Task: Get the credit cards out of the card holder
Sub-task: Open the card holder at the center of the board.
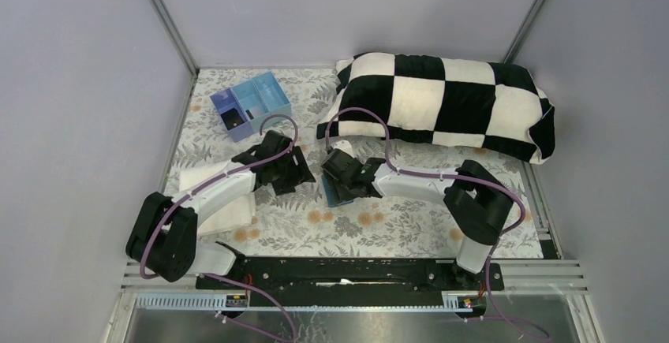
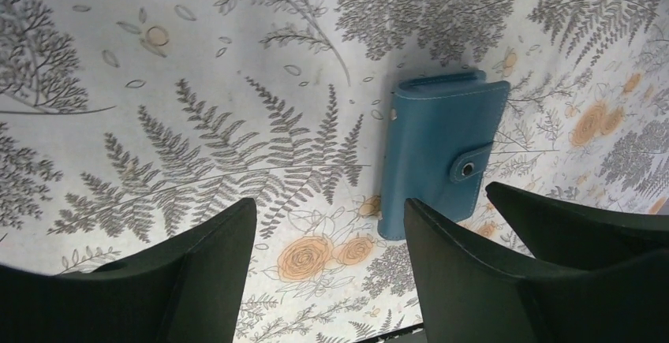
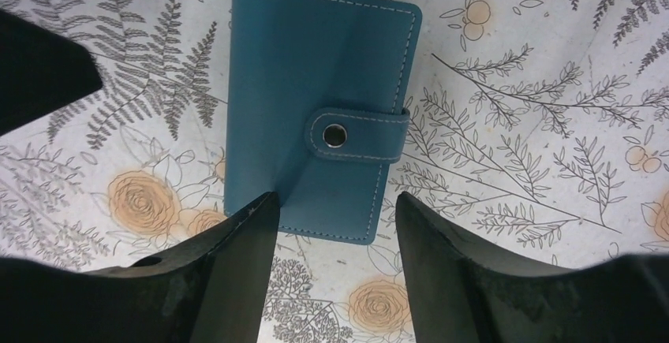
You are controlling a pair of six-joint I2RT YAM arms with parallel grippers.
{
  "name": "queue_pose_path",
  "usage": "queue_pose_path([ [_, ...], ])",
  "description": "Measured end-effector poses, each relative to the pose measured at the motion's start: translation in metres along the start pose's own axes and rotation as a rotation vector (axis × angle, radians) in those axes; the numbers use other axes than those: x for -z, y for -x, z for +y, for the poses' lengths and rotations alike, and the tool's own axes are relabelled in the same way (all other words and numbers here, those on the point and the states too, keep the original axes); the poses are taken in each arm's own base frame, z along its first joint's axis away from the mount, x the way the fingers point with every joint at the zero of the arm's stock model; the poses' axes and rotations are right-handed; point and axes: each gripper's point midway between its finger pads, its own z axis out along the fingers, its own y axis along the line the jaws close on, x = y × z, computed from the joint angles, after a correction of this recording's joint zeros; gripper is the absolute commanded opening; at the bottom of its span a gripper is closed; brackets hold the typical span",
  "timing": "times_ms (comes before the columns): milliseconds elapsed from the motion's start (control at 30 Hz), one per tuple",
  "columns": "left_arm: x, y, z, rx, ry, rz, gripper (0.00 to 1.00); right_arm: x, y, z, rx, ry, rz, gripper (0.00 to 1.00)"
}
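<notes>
The card holder (image 3: 315,98) is a flat blue case, folded shut with its snap strap fastened. It lies on the floral tablecloth between the two arms (image 1: 338,193). No credit cards show; they are hidden inside it. My right gripper (image 3: 335,197) hovers open over the holder's near edge, its left fingertip overlapping the case, nothing clamped. My left gripper (image 2: 330,205) stands open over bare cloth just left of the card holder (image 2: 442,150). In the top view the left gripper (image 1: 296,171) and right gripper (image 1: 341,171) sit close together.
A blue-and-purple compartment tray (image 1: 251,106) stands at the back left. A black-and-white checkered pillow (image 1: 442,102) fills the back right. A folded white cloth (image 1: 221,201) lies under the left arm. Grey walls enclose the table.
</notes>
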Motion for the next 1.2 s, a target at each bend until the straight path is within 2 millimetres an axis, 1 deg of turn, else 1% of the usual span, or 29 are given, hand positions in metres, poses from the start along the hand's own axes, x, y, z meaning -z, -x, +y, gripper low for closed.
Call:
queue_pose_path([
  [100,0.000,-0.003,0.007,0.018,0.010,0.002,0.72,-0.008,-0.003,-0.002,0.016,-0.020,0.011,0.58],
  [167,-0.001,-0.005,0.011,0.023,0.019,0.008,0.72,-0.009,-0.001,-0.003,0.019,-0.027,0.004,0.58],
  [300,-0.002,-0.009,0.014,0.026,0.025,0.016,0.72,-0.009,0.007,-0.004,0.018,-0.042,-0.023,0.58],
  [533,-0.002,-0.009,0.013,0.026,0.017,0.020,0.72,-0.012,0.025,0.000,0.011,-0.055,-0.071,0.59],
  [600,-0.002,-0.010,0.013,0.026,0.014,0.023,0.72,-0.012,0.029,0.001,0.013,-0.058,-0.079,0.57],
  [667,-0.002,-0.010,0.012,0.025,0.012,0.026,0.72,-0.013,0.033,0.002,0.017,-0.061,-0.086,0.51],
  [733,-0.002,-0.011,0.012,0.023,0.010,0.028,0.72,-0.016,0.035,0.003,0.022,-0.066,-0.089,0.49],
  [833,-0.002,-0.011,0.011,0.022,0.006,0.032,0.72,-0.024,0.033,0.002,0.028,-0.081,-0.078,0.47],
  [867,-0.002,-0.012,0.011,0.022,0.005,0.033,0.72,-0.026,0.031,0.002,0.030,-0.085,-0.074,0.48],
  [933,-0.002,-0.012,0.011,0.022,0.003,0.035,0.72,-0.027,0.033,0.001,0.030,-0.093,-0.079,0.49],
  [1033,-0.001,-0.013,0.010,0.019,0.000,0.038,0.72,-0.027,0.033,0.000,0.025,-0.097,-0.082,0.47],
  [1100,-0.001,-0.013,0.009,0.019,-0.005,0.042,0.72,-0.027,0.033,0.000,0.022,-0.098,-0.083,0.43],
  [1200,-0.001,-0.014,0.007,0.017,-0.018,0.048,0.72,-0.027,0.033,-0.001,0.018,-0.107,-0.086,0.32],
])
